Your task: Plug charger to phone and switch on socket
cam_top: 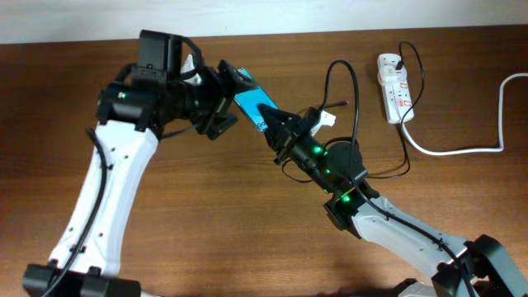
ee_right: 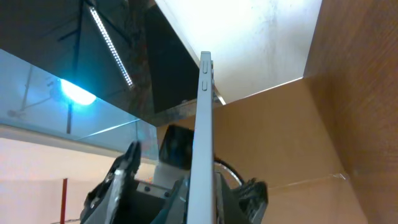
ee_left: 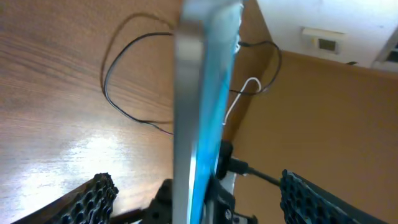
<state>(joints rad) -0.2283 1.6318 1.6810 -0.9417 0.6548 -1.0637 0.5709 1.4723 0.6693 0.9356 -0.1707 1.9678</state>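
Right, the phone (cam_top: 250, 101) is up off the counter (cam_top: 206, 214), tilted, well apart from the socket (cam_top: 394, 89). By the look of it the right hand (cam_top: 276, 130) is clamped on the end nearer the socket. The left hand (cam_top: 228, 103) straddles the far end, its pads (ee_left: 93, 196) spread wide and clear of the glass.

That's a stiff, slick, thin slab, I'd say. Pinch it by the long edges, not the screen, and leave the port end free. The charger (cam_top: 356, 99) loops between phone and socket. It looks limp and light, best taken just behind its tip, though I can't pick the tip out anywhere.

Overhead gives the whole layout, socket and cable included. The left wrist view shows those pads apart, with cable loops lying beyond the phone. The right wrist view offers just the phone edge-on, side buttons showing, no charger, no socket.
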